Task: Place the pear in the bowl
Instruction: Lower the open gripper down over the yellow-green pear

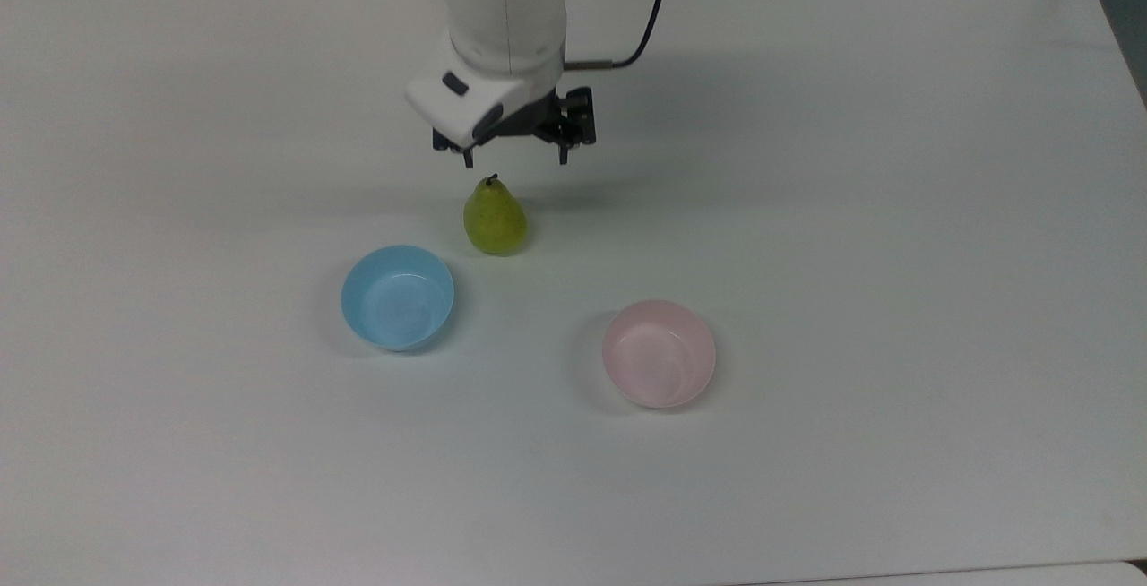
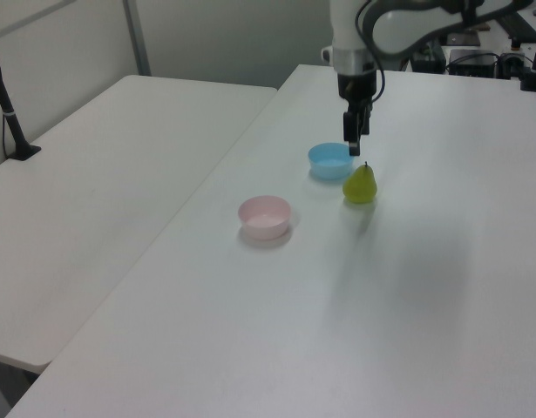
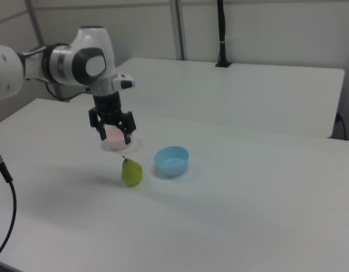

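**Spread claw hangs above the upright pear**

Top view: the gripper point(image 1: 515, 159) hangs over the white table point(image 1: 896, 210) with its two dark fingers spread wide and nothing between them. The pear point(image 1: 494, 218) stands upright just below it in the picture, its stem close to the gripper's finger on the top view's left. The blue bowl point(image 1: 397, 297) sits near the pear, toward the top view's lower left. The pink bowl point(image 1: 659, 353) is empty, farther off to the lower right.

Left view: the gripper point(image 2: 356, 146) points straight down, above the pear point(image 2: 360, 184) and clear of it. The blue bowl point(image 2: 330, 160) lies just beside the pear; the pink bowl point(image 2: 265, 216) is apart.

Right view: the gripper point(image 3: 113, 135) shows open fingers above the pear point(image 3: 131, 171), not touching it. The pink bowl point(image 3: 118, 141) is partly hidden behind the gripper; the blue bowl point(image 3: 172, 161) stands to the right view's right of the pear.
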Controlling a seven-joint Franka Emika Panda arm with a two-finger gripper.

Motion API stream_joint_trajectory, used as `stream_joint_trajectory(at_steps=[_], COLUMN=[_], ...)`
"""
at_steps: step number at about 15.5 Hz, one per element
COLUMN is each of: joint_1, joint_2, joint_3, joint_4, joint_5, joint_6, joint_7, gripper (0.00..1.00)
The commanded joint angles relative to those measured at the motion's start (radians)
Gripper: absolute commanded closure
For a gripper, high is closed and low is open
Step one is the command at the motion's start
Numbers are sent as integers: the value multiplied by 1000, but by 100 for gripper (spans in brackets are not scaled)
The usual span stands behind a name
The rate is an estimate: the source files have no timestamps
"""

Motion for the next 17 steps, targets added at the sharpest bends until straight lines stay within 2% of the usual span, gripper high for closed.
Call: stream_joint_trajectory(at_steps=[1, 8, 10, 11, 12, 15, 17], joint_1=[16, 15, 15, 15, 15, 16, 20], joint_2=[78, 127, 132, 133, 132, 126, 118], joint_3=[-19, -19, -19, -19, -19, -17, -17], joint_4=[-6, -90, -92, -92, -92, -90, -90], joint_5=[-49, -146, -146, -146, -146, -139, -136], joint_6=[84, 175, 183, 183, 183, 181, 172], joint_7=[-34, -40, -38, -38, -38, -37, -32], gripper=[0, 0, 3, 7, 16, 57, 74])
